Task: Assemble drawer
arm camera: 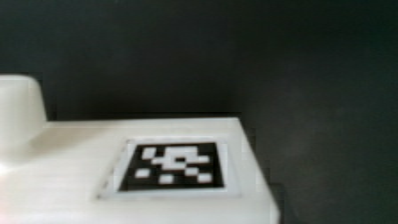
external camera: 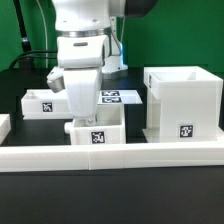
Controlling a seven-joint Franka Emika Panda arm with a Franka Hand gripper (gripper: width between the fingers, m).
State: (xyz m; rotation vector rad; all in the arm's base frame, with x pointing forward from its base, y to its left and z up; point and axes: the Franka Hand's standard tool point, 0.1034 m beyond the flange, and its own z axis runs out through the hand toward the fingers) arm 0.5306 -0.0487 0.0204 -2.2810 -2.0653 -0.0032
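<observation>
One housing [external camera: 182,100], two trays (near tray [external camera: 108,131], far tray [external camera: 40,102]); jaws hidden, state cannot be told.

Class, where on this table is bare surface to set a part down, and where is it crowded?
Bare: the dark table in front of the border wall; a smaller patch between the rear tray and that wall. Crowded: between the gripper, front tray and housing.

Border wall [external camera: 40,157] closes the whole near edge. Housing [external camera: 181,98] blocks the exterior view's right. Front tray [external camera: 97,134] sits just behind the wall, with the arm [external camera: 80,40] filling the space above it. Only a narrow dark gap lies between front tray and housing. Open table [external camera: 35,130] on the exterior view's left, between the second tray [external camera: 42,103] and the wall.
</observation>
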